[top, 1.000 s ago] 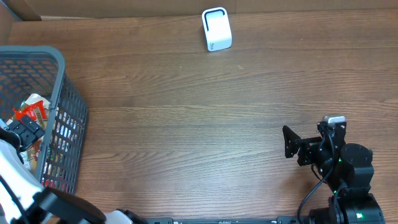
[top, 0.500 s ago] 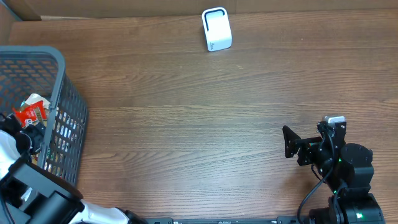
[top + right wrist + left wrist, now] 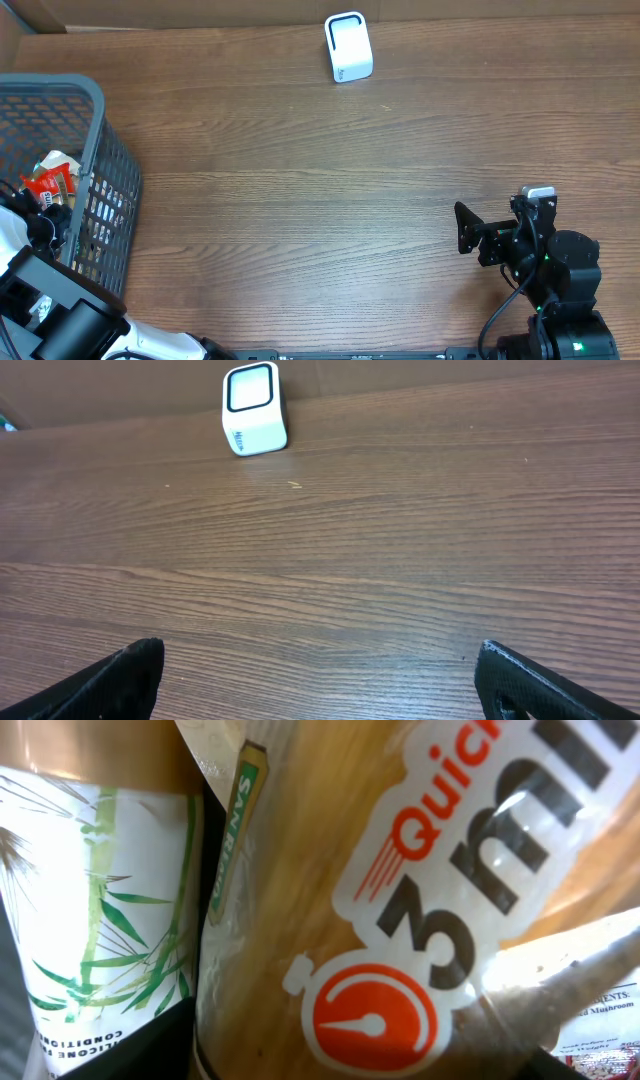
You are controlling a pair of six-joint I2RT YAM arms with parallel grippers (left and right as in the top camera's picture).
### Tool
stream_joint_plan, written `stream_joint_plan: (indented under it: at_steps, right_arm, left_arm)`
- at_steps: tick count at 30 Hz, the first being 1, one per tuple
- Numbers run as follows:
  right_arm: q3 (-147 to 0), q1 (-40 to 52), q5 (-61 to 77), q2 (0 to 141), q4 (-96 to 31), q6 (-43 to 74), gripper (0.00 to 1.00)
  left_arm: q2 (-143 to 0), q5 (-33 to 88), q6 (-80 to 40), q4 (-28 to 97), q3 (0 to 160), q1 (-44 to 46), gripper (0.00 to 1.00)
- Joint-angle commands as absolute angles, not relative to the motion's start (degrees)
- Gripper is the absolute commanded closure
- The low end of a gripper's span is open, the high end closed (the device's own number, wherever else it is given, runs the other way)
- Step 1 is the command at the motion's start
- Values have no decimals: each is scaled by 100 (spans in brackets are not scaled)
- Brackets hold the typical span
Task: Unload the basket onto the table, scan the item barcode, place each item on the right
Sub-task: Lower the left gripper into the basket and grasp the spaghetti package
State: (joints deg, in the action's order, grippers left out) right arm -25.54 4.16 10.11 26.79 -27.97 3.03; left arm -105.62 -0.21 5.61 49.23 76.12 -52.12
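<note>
A tan packet with an orange timer logo and the print "Quick 3 min" fills the left wrist view, pressed close to the camera. A white bottle with green bamboo leaves lies beside it. My left gripper is down inside the grey basket among the packets; its fingers are partly open and closing. The white barcode scanner stands at the table's far edge, also visible from the right wrist. My right gripper hangs open over bare wood at the front right.
The basket sits at the table's left edge and holds red and white packets. A brown cardboard wall runs along the back. The right arm's base stands at the front right.
My left arm has shifted within the basket and sunk closer to the items. The right arm has not moved.
</note>
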Motion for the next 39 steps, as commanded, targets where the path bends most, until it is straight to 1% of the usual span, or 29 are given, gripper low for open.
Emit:
stream_joint_plan:
  at_steps: [1,2,3,5,8,12,16,23,32,39]
  right_arm:
    - [-2510,449,991,2676,-2766,303,0]
    - [-2510,449,991,2676,-2766,303,0]
    - [-2510,449,991,2676,-2766,303,0]
    - [-2510,449,991,2676,-2766,303,0]
    - [-2510,449,991,2676,-2766,303,0]
    - [-2510,449,991,2676,-2766,303,0]
    - [-2510,449,991,2676,-2766,303,0]
    - [-2510,449,991,2676,-2766,303,0]
    - [-2510,449,991,2676,-2766,303,0]
    - [-2510,449,991,2676,-2766,303,0]
  left_arm:
    - [-10812,-156,362,4923,7583,-5201,43]
    - [-10814,-143,362,4921,7583,-5201,54]
    - [-10812,-143,362,4923,7585,-5201,61]
    - [-10812,-128,360,4923,7585,-5201,80]
    - [-10812,32,362,4923,7605,-5199,94]
    - [-10809,239,364,5081,7771,-5199,96]
    - [-10809,471,362,5494,8320,-5199,96]
    - [-10809,1529,364,6519,10079,-5177,96]
    - [-10787,1802,370,7391,12025,-4880,96]
    - [-10637,1809,311,8062,13847,-4416,96]
